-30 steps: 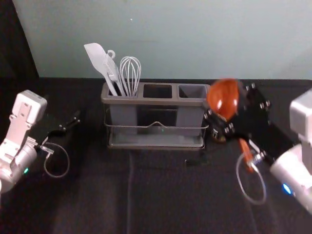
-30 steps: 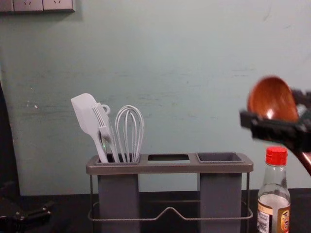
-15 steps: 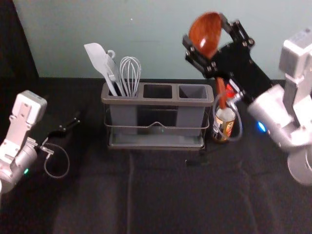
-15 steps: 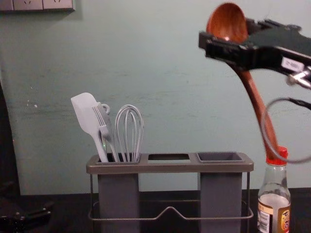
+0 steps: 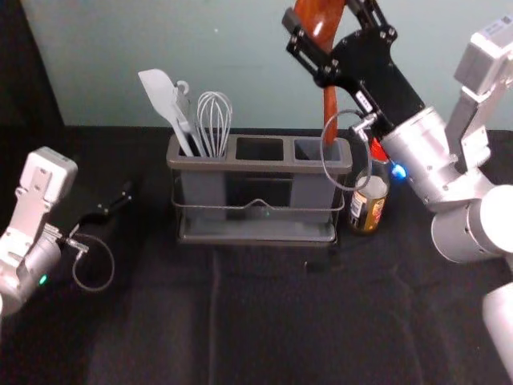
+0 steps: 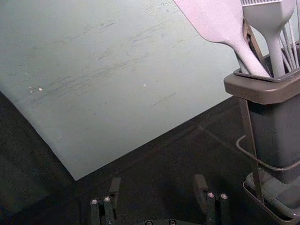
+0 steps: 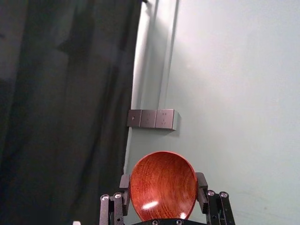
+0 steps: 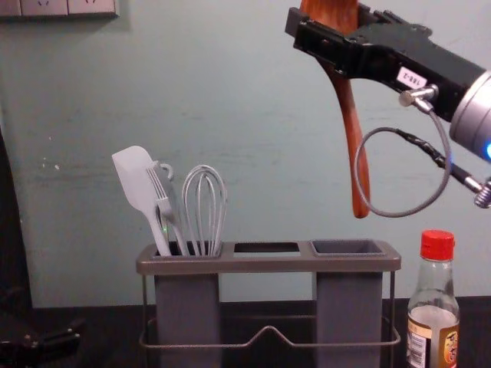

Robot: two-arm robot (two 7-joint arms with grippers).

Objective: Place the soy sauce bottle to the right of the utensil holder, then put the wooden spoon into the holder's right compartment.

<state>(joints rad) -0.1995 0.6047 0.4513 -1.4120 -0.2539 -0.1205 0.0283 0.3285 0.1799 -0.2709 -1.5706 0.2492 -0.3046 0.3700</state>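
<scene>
High over the holder's right end, my right gripper [image 5: 327, 40] is shut on the bowl of the wooden spoon [image 5: 330, 112]; in the right wrist view the gripper [image 7: 163, 190] has the round bowl [image 7: 161, 185] between its fingers. In the chest view the spoon's handle [image 8: 354, 153] hangs down, its tip above the right compartment [image 8: 347, 248] of the utensil holder [image 8: 265, 264]. The soy sauce bottle [image 8: 434, 307] stands upright just right of the holder. My left gripper [image 5: 116, 204] is parked at the left; the left wrist view shows this gripper [image 6: 158, 190] open and empty.
The holder's left compartment carries a white spatula [image 8: 138, 184], a fork-like utensil [image 8: 163, 192] and a whisk [image 8: 205, 207]. The middle compartment [image 5: 259, 150] has nothing standing in it. A wall [image 8: 253, 92] rises behind the table [image 5: 264, 321].
The right gripper has risen and moved left with the spoon, whose handle swung from beside the bottle to above the right compartment. Left arm, bottle and holder stay put.
</scene>
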